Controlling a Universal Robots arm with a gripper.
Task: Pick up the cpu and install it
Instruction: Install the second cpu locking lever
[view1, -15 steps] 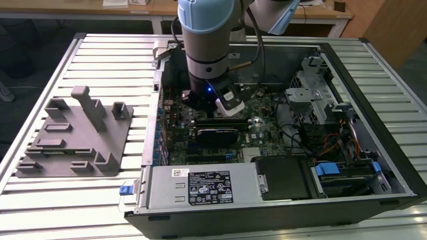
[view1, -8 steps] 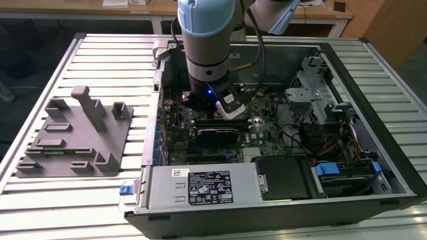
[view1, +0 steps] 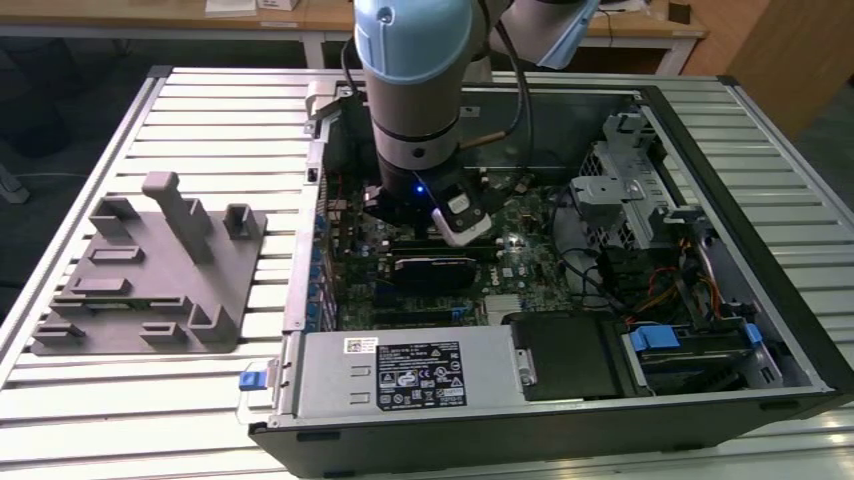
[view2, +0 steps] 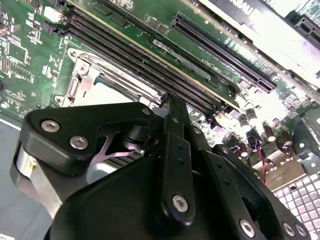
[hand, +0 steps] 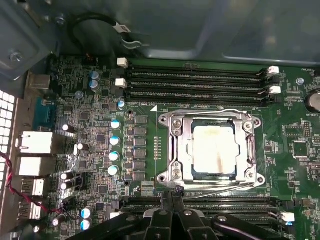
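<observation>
Exterior view: arm reaches down into the open computer case, which lies on its side on a slatted metal table. Gripper sits low over the green motherboard, just above a black card. A grey fixture stands on the table at the exterior view's left, well apart from the case. From this angle the arm covers the socket area, so the cpu cannot be made out here.

First wrist view: the cpu lies flat inside the socket frame, pale silver-grey top facing up, the metal retention plate around it. Memory slots run along one side of the socket, a second bank along the other. Gripper has its tips drawn together to a narrow point at the socket frame's edge, beside the cpu and not on it; nothing is seen between the tips.

Second wrist view: looks along the gripper body from behind. Black linkage and fingers meet at one closed point with nothing gripped. Past it, a corner of the socket frame and a pale patch of the cpu show, partly hidden by the linkage. Long black slots cross the board beyond
</observation>
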